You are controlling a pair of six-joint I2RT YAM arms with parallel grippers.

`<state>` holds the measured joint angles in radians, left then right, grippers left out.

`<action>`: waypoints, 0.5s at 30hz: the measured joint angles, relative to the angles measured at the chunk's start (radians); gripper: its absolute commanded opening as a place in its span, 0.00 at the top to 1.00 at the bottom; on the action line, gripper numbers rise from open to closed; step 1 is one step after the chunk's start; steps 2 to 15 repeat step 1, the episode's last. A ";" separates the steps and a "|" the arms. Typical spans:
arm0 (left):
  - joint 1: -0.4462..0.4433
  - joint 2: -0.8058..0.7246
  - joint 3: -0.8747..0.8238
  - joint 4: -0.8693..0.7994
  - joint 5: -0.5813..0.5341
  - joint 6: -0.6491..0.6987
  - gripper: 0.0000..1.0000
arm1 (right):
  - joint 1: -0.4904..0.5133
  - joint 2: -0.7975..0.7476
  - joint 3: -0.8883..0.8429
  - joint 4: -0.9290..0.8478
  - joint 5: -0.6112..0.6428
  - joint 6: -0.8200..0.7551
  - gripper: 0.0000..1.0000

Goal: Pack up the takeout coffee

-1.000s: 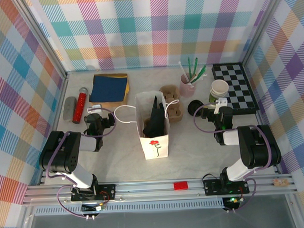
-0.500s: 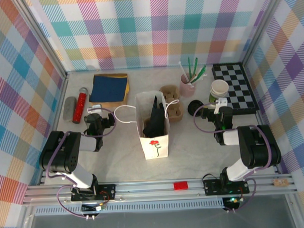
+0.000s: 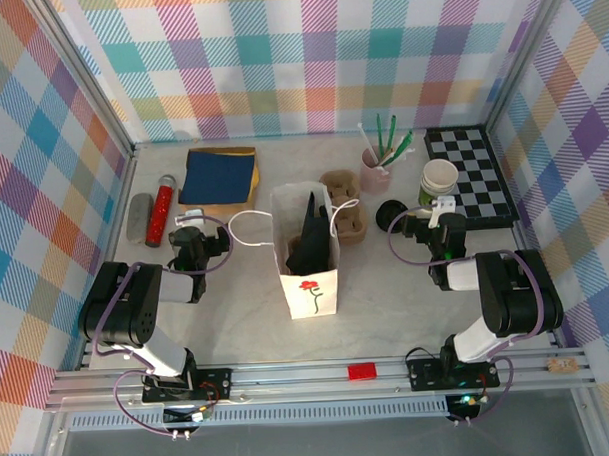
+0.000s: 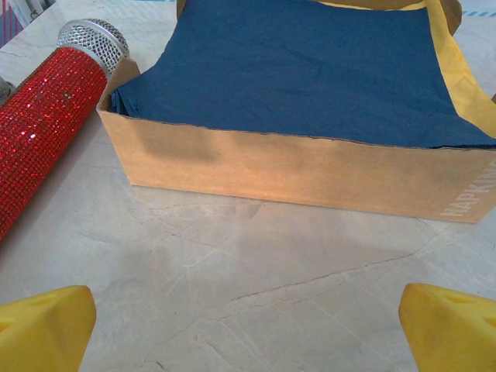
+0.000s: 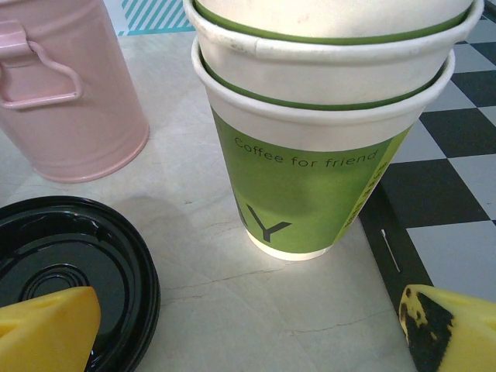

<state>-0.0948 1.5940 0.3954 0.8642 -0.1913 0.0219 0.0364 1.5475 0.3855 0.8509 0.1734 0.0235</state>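
Observation:
The takeout coffee cups are in view. A white paper bag (image 3: 307, 256) with a red rose print stands upright at the table's middle, with something dark inside. My left gripper (image 3: 190, 222) rests low at the left, open, its yellow fingertips (image 4: 45, 324) wide apart over bare table, facing a napkin box (image 4: 294, 167). My right gripper (image 3: 441, 211) is open at the right. Just ahead of it stand stacked lidless green cups (image 5: 318, 155) with white insides. A loose black lid (image 5: 66, 267) lies at its left fingertip (image 5: 46, 329).
A pink bucket (image 5: 66, 93) of utensils stands behind the lid. A chessboard (image 3: 470, 175) lies at the back right and a cardboard cup carrier (image 3: 346, 215) behind the bag. A red glitter microphone (image 4: 46, 116) and a grey object (image 3: 140, 216) lie at the left.

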 measured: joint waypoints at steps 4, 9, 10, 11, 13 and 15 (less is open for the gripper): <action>0.000 0.000 0.000 0.000 0.000 0.000 0.00 | 0.000 0.000 0.000 0.000 0.000 0.000 0.01; 0.000 0.000 0.000 0.000 0.000 0.000 0.00 | 0.000 0.000 0.000 0.000 0.000 0.000 0.01; 0.000 0.000 0.000 0.000 0.000 0.000 0.00 | 0.000 0.000 0.000 0.000 0.000 0.000 0.01; 0.000 0.000 0.000 0.000 0.000 0.000 0.00 | 0.000 0.000 0.000 0.000 0.000 0.000 0.01; 0.000 0.000 0.000 0.000 0.000 0.000 0.00 | 0.000 0.000 0.000 0.000 0.000 0.000 0.01; 0.000 0.000 0.000 0.000 0.000 0.000 0.00 | 0.000 0.000 0.000 0.000 0.000 0.000 0.01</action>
